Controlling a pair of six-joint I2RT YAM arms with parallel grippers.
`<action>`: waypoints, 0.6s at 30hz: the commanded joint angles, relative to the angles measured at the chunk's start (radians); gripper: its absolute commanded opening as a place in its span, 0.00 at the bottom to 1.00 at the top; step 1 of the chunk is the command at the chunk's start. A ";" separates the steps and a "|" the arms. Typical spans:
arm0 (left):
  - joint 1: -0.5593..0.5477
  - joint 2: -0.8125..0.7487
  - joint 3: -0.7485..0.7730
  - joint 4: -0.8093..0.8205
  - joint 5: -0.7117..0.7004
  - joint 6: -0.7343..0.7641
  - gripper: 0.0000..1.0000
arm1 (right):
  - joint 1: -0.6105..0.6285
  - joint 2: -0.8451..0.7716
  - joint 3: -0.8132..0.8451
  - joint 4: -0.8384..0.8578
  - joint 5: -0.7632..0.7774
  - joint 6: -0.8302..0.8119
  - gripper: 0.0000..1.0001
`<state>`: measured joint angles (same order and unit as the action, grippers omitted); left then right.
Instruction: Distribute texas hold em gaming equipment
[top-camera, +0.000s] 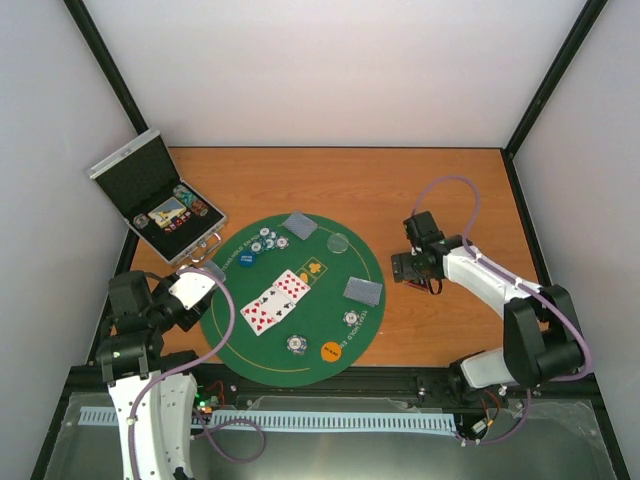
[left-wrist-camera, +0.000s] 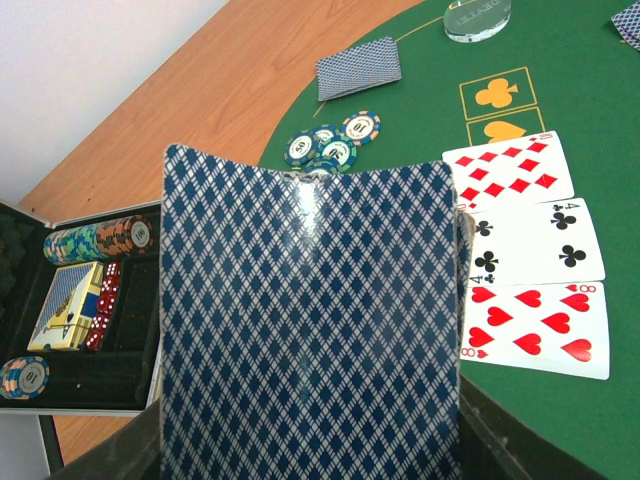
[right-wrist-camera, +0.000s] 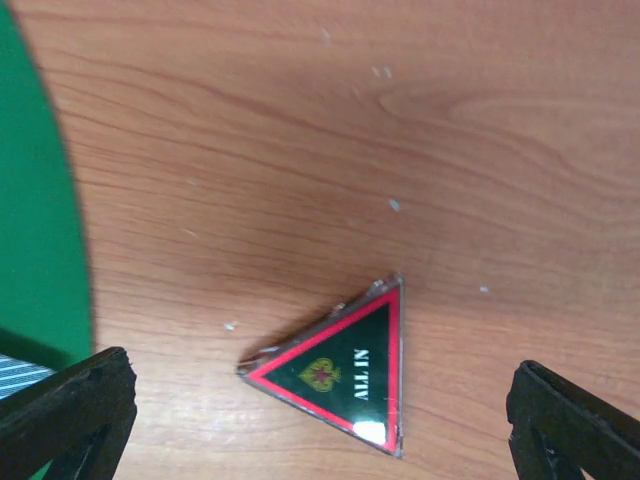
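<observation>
A blue-backed deck of cards, bowed slightly, filled the left wrist view, clamped between the fingers of the left gripper (top-camera: 200, 285) over the near-left rim of the green felt mat (left-wrist-camera: 590, 100). Beyond it lay face-up cards (left-wrist-camera: 530, 260), a cluster of poker chips (left-wrist-camera: 325, 145) and a face-down pair (left-wrist-camera: 358, 68). The right gripper (right-wrist-camera: 320, 410) hung with jaws spread wide over the black triangle marker (right-wrist-camera: 340, 370), which lay flat on bare wood just off the mat. The step appeared to be picking up the marker. Lifting the thin marker would call for both fingers reaching the tabletop either side of it before closing.
</observation>
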<state>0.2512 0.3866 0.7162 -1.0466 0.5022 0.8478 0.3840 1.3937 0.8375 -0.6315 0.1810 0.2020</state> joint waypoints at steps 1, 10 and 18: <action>0.008 -0.009 0.010 0.026 0.022 0.010 0.51 | -0.065 0.036 -0.048 0.068 -0.106 0.046 1.00; 0.005 -0.008 0.008 0.026 0.022 0.013 0.51 | -0.073 0.090 -0.059 0.050 -0.145 0.076 1.00; -0.007 -0.008 0.009 0.023 0.021 0.014 0.51 | -0.082 0.205 -0.010 -0.026 -0.080 0.120 0.94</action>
<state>0.2489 0.3866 0.7162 -1.0466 0.5037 0.8482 0.3126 1.5558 0.7998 -0.6140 0.0696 0.2920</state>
